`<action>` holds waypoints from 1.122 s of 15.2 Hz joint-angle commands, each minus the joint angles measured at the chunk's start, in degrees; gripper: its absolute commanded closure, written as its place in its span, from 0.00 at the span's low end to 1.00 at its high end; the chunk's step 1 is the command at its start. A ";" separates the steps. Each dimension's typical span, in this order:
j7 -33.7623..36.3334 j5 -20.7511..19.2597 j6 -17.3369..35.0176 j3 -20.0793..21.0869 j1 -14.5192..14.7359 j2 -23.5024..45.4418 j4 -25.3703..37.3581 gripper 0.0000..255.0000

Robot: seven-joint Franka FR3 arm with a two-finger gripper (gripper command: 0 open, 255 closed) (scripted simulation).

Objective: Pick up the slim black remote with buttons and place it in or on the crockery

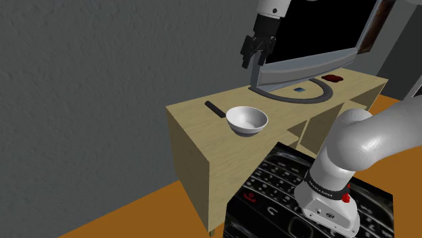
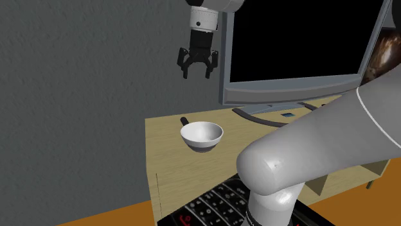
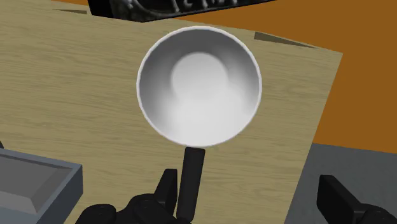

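Jaws apart and empty, the black gripper hangs high over the wooden cabinet, where the slim black remote lies flat just beside the white bowl; probably light, stiff and smooth, it is best pinched across its narrow width near mid-length.

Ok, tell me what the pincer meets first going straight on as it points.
Likely the white bowl, next to the black remote; in the wrist view one finger lines up beside it. Under the open pincer's middle lies the bowl. Depth is unclear.
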 commanded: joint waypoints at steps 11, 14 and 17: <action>0.06 0.53 14.23 -2.47 -1.34 17.28 -0.34 0.00; -0.09 1.03 17.89 -3.27 -1.60 23.19 0.86 0.00; -0.37 1.78 21.17 -4.03 -1.87 29.32 2.64 0.00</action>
